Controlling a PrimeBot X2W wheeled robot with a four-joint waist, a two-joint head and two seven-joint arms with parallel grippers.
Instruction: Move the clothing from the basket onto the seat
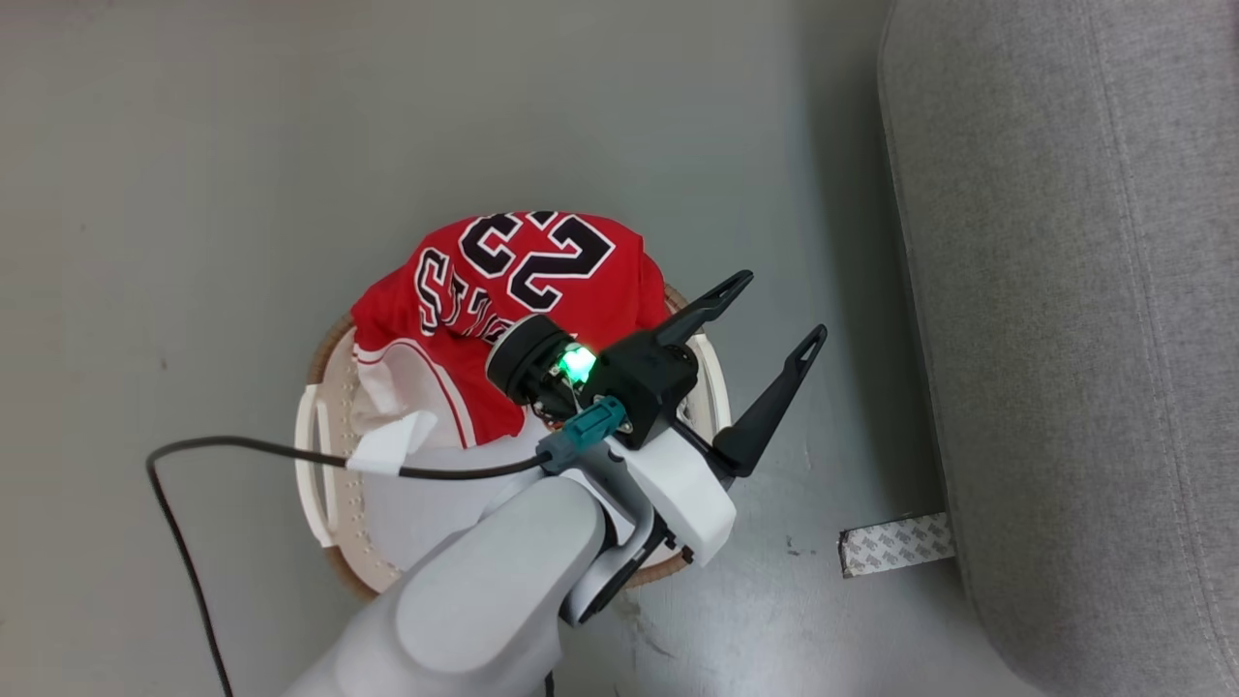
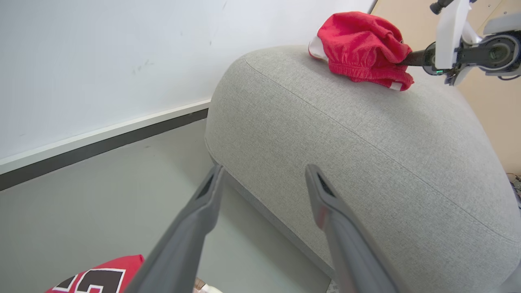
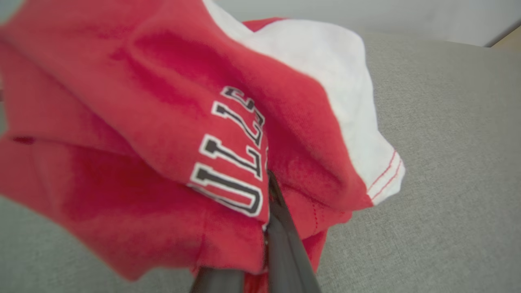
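Note:
A red jersey (image 1: 528, 266) with a black-and-white 23 is heaped in the cream basket (image 1: 315, 436) on the floor; a corner of this jersey (image 2: 97, 278) also shows in the left wrist view. My left gripper (image 1: 783, 306) hovers open over the basket's right rim, pointing toward the grey seat (image 1: 1084, 290), with nothing between its fingers (image 2: 211, 195). On top of the seat (image 2: 366, 142), my right gripper (image 2: 405, 61) is shut on bunched red shorts (image 2: 360, 49). Up close, the shorts (image 3: 142, 122) with lettering and white trim hang from that gripper (image 3: 270, 179) just above the upholstery (image 3: 447, 142).
A pale pad (image 1: 426, 513) lies in the basket under my forearm. A black cable (image 1: 194, 455) loops over the floor at the left. A strip of tape (image 1: 895, 544) sticks to the floor by the seat's base. A white wall with dark baseboard (image 2: 101, 138) stands behind.

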